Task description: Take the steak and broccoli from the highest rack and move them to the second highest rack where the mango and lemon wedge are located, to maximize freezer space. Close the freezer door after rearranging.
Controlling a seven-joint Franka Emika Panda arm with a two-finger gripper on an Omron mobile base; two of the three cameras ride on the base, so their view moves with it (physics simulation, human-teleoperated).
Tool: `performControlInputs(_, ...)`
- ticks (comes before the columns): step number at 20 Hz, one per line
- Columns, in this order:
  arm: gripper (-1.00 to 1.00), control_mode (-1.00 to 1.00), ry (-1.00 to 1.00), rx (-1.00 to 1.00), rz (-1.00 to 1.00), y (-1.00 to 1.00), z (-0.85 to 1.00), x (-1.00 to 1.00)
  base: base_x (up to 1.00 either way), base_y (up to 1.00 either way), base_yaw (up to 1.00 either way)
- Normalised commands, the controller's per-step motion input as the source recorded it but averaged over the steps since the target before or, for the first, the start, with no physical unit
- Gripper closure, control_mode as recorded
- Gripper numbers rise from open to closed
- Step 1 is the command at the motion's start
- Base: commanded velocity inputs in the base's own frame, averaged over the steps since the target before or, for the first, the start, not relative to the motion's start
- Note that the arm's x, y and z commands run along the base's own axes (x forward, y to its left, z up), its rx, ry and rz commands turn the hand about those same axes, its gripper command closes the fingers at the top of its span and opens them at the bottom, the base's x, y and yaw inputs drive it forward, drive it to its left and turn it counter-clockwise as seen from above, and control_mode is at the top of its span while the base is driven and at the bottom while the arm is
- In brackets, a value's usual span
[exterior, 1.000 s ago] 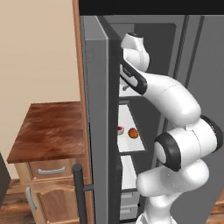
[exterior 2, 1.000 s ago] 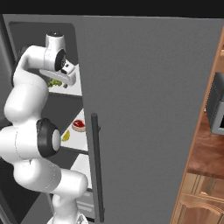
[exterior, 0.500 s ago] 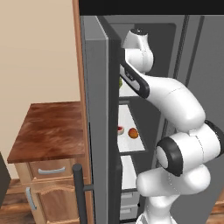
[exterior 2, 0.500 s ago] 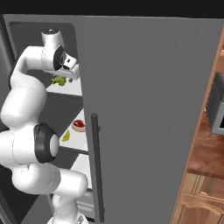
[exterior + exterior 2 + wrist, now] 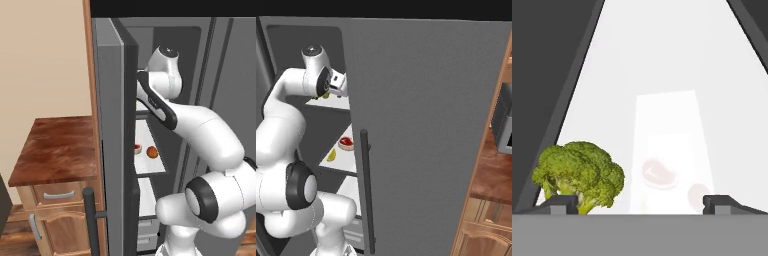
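Hovering my gripper (image 5: 639,202) over the highest rack (image 5: 662,60), jaws spread wide and empty. Broccoli (image 5: 579,176) sits by one fingertip, off-centre, so I'd shift sideways to straddle it. Steak (image 5: 346,142) already lies on the second highest rack (image 5: 345,159).

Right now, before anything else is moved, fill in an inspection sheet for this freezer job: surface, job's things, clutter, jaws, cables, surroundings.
surface: white top shelf and second shelf inside the freezer.
job's things: broccoli on the top shelf; steak, mango and lemon wedge on the second shelf; freezer door open.
clutter: nothing seen.
grippers: jaws open and empty at the top shelf; broccoli sits beside one fingertip, contact cannot be told.
cables: nothing seen.
surroundings: wooden cabinet left of the door.
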Motion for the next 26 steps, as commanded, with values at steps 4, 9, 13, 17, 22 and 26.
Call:
performControlInputs(4, -1.00, -1.00, 0.00, 0.01, 0.00, 0.35, 0.00, 0.23, 0.00, 0.00, 0.00)
performControlInputs(9, -1.00, -1.00, 0.00, 0.07, 0.00, 0.46, 0.09, 0.28, 0.00, 0.00, 0.00)
performControlInputs(13, -1.00, -1.00, 0.05, 0.01, 0.00, 0.48, 0.00, 0.09, 0.00, 0.00, 0.00)
performControlInputs(17, -1.00, -1.00, 0.15, 0.00, 0.00, 0.48, 0.00, 0.03, 0.00, 0.00, 0.00)
performControlInputs(22, -1.00, -1.00, 0.23, -0.03, 0.00, 0.37, -0.16, 0.00, 0.00, 0.00, 0.00)
performControlInputs(26, -1.00, -1.00, 0.01, -0.15, 0.00, -0.06, -0.22, -0.01, 0.00, 0.00, 0.00)
